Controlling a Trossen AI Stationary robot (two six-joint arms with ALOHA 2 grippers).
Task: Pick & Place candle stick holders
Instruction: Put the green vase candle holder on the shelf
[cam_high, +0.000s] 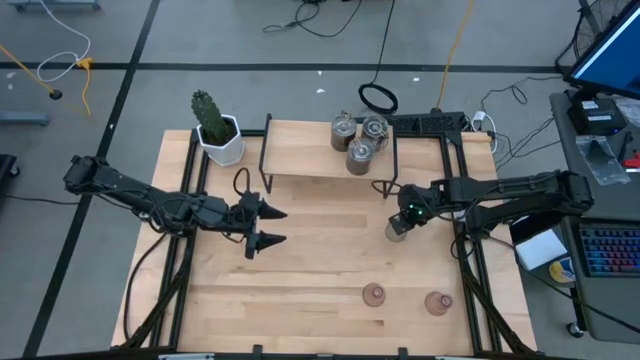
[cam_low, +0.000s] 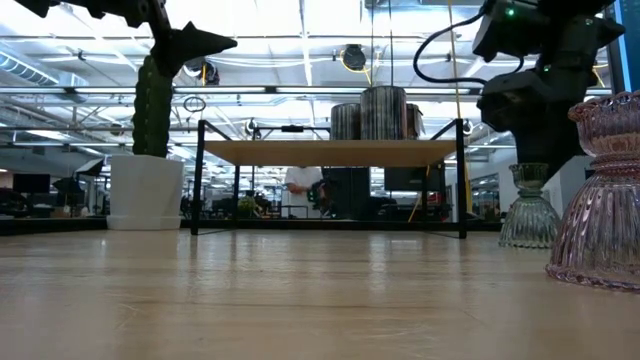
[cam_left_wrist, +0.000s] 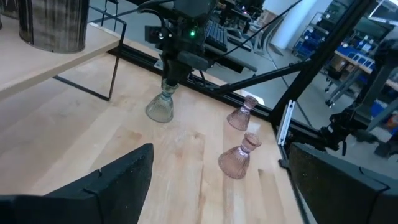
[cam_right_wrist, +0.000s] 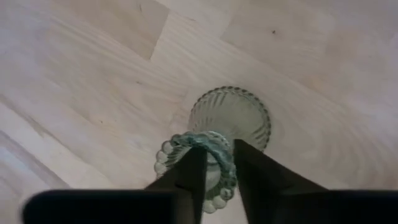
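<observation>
Now right claw (cam_right_wrist: 214, 171) pinching the beaded rim of the pale green holder (cam_right_wrist: 230, 121); left claw (cam_high: 268, 226) spread wide.

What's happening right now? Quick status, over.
Right gripper closed on green holder's rim, on the table. Left gripper open, idle mid-table. Two pink holders nearby, not blocking.
</observation>
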